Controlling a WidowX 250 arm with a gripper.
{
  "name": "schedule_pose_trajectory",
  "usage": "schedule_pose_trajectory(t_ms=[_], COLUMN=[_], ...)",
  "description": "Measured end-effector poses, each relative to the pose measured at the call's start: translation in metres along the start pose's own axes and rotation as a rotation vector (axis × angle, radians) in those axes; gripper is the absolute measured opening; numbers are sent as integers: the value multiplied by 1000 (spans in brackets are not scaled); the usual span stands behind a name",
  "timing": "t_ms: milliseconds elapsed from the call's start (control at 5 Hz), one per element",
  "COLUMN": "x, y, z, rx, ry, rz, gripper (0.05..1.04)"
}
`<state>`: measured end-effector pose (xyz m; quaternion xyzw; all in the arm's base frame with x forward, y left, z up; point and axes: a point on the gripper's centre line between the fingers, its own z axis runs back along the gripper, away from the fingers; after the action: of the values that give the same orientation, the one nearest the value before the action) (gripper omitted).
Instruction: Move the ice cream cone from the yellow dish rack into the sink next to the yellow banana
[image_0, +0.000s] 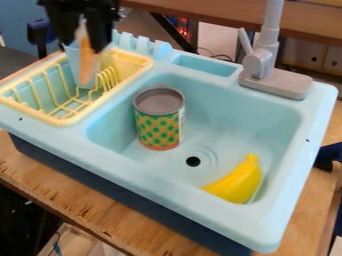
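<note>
Wooden table: it carries the whole toy sink unit I'm working over.
Pale blue sink: its basin has a can and a banana inside, well apart from what I'm handling.
Yellow dish rack: it sits at the sink's left end in the view, over a teal tray, with upright prongs and wire slots.
Grey tap: it stands at the back rim, away from my gripper.
Black gripper: I have it over the rack, near the upper left, narrowed around a slim item with a finger to either side.
Patterned can: upright in the basin, near the rack side, its grey end facing up.
Yellow banana: lying in the basin's near right corner, just beside the wall.
Slim item: orange, hanging roughly upright with its lower end over the rack. I judge that I'm taking the item out of the rack, not placing it there. I can't tell whether it touches the wires or the tray.
Drain hole: dark and round in the basin floor, between can and banana.
</note>
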<state>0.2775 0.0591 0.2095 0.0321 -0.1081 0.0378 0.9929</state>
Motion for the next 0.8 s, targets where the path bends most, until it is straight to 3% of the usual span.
schedule_pose_trajectory(t_ms=[200,400,600,800], x=[4,7,8,11], y=[-40,-80,-104,-119], z=[2,6,0,-23], rx=[-26,-54,-48,-54], ry=[-17,-82,-104,-61], rz=[-120,-221,-276,-264], gripper=[676,676,676,676])
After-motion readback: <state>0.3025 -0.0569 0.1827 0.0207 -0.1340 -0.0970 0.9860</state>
